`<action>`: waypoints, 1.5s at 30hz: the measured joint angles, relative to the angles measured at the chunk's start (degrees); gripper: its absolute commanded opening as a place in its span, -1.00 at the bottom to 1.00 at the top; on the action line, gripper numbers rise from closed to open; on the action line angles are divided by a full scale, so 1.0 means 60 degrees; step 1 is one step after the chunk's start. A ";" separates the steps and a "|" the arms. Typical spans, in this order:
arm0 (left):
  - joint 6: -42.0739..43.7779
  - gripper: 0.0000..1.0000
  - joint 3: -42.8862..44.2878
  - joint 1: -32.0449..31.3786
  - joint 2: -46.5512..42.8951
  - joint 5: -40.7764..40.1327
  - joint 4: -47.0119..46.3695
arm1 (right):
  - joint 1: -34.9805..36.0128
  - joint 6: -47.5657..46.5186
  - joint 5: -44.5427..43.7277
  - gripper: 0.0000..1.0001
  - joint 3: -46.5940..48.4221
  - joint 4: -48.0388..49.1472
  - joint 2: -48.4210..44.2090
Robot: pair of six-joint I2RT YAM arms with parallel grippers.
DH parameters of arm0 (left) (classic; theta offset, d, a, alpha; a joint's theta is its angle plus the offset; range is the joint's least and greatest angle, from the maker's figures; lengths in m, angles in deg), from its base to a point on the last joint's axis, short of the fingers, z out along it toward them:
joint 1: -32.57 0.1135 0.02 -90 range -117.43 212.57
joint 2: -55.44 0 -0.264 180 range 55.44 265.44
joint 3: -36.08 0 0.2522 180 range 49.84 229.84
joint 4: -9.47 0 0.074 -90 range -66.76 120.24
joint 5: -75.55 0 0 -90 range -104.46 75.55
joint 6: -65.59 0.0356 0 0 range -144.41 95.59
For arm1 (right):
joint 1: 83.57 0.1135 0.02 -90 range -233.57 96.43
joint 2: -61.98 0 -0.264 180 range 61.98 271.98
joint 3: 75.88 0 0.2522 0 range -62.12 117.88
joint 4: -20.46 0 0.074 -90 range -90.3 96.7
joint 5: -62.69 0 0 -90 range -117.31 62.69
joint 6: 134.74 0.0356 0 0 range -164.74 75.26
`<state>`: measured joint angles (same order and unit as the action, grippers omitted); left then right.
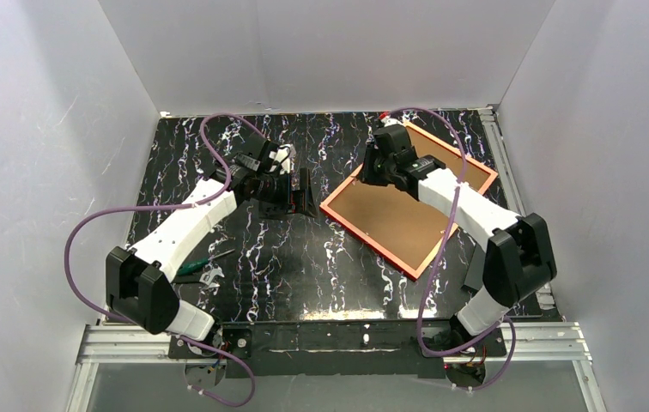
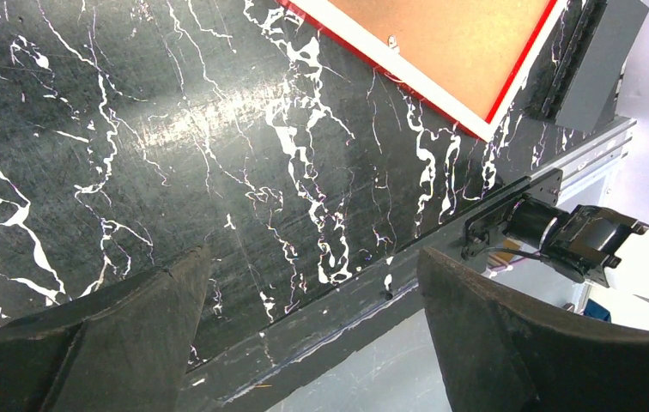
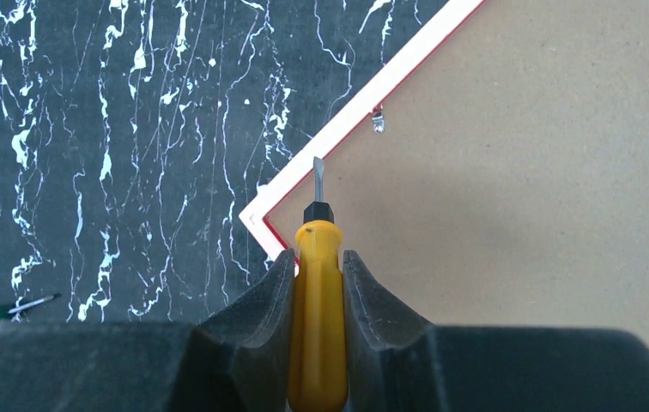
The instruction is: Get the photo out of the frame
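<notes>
The red frame (image 1: pixel 368 243) lies face down at the right of the table, turned diagonally, its pale back rim (image 3: pixel 357 107) showing. A plain brown backing board (image 1: pixel 390 215) fills it, so the photo is hidden. My right gripper (image 3: pixel 317 255) hangs over the frame's far left corner, shut on a yellow-handled screwdriver (image 3: pixel 317 326). The blade tip (image 3: pixel 318 167) points just inside that corner, near a small metal tab (image 3: pixel 378 118). My left gripper (image 1: pixel 295 202) hovers open above bare table left of the frame, nothing between its fingers; the frame's near corner (image 2: pixel 407 81) is in its view.
A green-handled screwdriver (image 1: pixel 199 264) and a small metal tool (image 1: pixel 212 276) lie by the left arm. A grey block (image 2: pixel 600 60) stands by the frame's near right side. White walls close in the black marbled table (image 1: pixel 304 257) on three sides.
</notes>
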<state>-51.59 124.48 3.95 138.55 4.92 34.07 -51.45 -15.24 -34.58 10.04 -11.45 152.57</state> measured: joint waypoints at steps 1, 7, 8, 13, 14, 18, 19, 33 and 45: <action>-0.0015 0.80 -0.0004 0.0000 0.0000 0.0004 0.0000 | -0.0004 -0.0029 -0.0022 -0.97 0.0197 -0.0062 0.0186; -0.0124 0.80 -0.0022 0.0000 0.0000 0.0135 -0.0066 | -0.0022 -0.0066 -0.0011 -0.97 0.0459 -0.0310 0.0699; -0.0135 0.80 -0.0040 0.0000 -0.0011 0.0142 -0.0095 | -0.0022 -0.0091 0.0000 -0.97 0.0459 -0.0310 0.0747; -0.0164 0.80 -0.0142 0.0000 -0.0018 0.0157 -0.0215 | -0.0015 -0.0860 0.0415 -0.97 0.0455 -0.0189 0.0933; -0.0168 0.80 -0.0157 0.0000 -0.0018 0.0171 -0.0233 | -0.0004 -0.1140 0.0521 -0.97 0.0452 -0.0142 0.0943; -0.0189 0.80 -0.0182 0.0000 -0.0033 0.0175 -0.0273 | 0.0149 -0.2601 0.0769 -0.97 0.0444 0.0062 0.0947; -0.0189 0.80 -0.0182 0.0000 -0.0033 0.0175 -0.0284 | 0.0189 -0.2951 0.0772 -0.97 0.0444 0.0058 0.0951; -0.0226 0.80 -0.0219 0.0000 -0.0029 0.0215 -0.0346 | 0.0331 -0.6885 0.0568 -0.97 0.0444 0.0051 0.1574; -0.0226 0.80 -0.0321 0.0000 -0.0004 0.0215 -0.0404 | 0.0331 -0.7960 0.0732 -0.97 0.0448 0.0273 0.1916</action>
<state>-52.95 122.55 3.95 138.53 6.21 31.64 -49.46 -63.00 -30.19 12.73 -9.81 164.06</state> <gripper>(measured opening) 0.899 0.274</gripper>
